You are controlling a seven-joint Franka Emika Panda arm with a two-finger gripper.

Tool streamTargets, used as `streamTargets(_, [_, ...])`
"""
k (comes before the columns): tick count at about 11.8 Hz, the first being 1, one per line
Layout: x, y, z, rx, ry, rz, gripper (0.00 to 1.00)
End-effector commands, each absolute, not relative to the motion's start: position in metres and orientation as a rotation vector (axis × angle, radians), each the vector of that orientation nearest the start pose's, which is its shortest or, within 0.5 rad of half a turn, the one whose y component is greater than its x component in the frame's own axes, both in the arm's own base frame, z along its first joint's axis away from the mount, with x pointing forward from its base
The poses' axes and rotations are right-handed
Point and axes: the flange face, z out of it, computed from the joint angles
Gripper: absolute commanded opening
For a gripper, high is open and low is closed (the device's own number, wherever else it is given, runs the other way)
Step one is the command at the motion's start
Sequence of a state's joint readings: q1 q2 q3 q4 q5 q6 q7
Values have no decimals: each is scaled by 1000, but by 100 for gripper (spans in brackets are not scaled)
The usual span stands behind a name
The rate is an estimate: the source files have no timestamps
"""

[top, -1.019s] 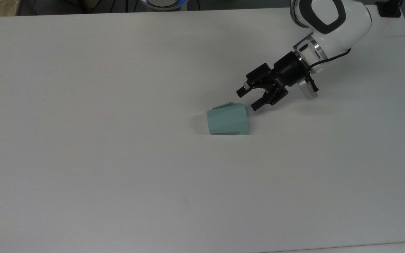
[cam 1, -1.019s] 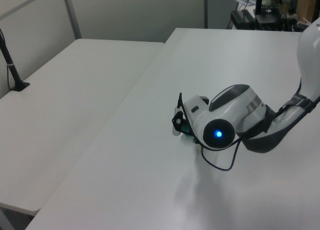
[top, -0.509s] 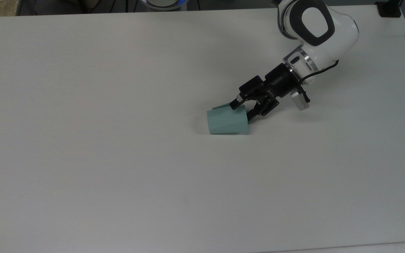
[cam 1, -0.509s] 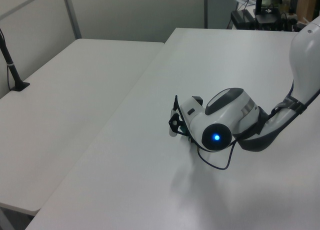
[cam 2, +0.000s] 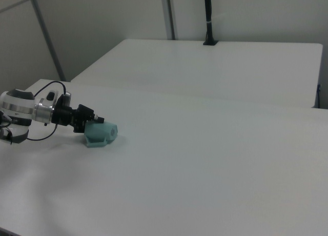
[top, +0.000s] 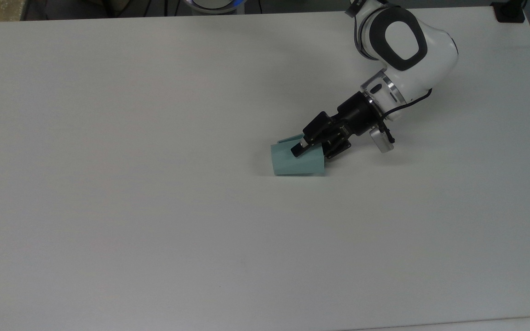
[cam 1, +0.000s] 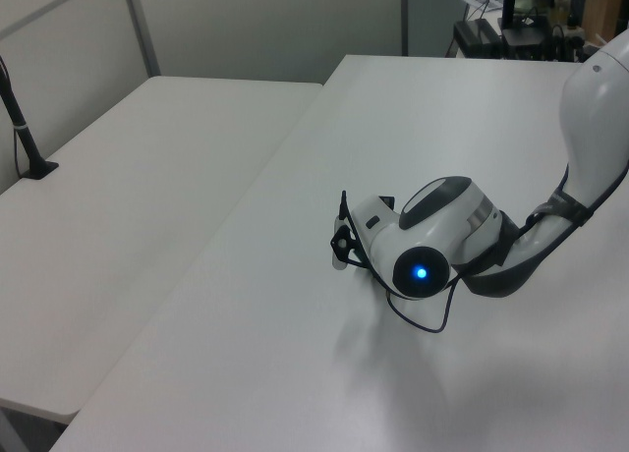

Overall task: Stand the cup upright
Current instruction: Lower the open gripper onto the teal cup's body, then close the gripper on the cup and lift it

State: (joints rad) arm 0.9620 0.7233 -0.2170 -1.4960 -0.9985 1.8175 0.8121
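- Cup [top: 298, 161] is lying on its side on the table [top: 154, 207], mouth facing the gripper [top: 310, 149].
- Fingers are being held apart, straddling the rim wall.
- Thin, stiff, light plastic is being judged; rim pinching seems suitable, though slipping is being risked.

Cup on its side

The pale teal, faceted cup [top: 298, 161] [cam 2: 101, 133] lies tipped over on the white surface [top: 154, 207], rim toward the top view's right.
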Motion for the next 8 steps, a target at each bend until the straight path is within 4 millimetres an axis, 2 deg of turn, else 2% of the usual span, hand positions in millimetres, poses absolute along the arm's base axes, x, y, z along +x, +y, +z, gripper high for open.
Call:
streamTargets(1, [532, 435, 262, 2009, 472, 568, 0])
streamTargets(4, [530, 429, 258, 1989, 493, 546, 0])
streamTargets(5, [531, 429, 268, 2016, 463, 555, 0])
streamTargets(6, [535, 426, 285, 2047, 416, 583, 0])
streamTargets(8, [542, 408, 329, 2179, 308, 571, 0])
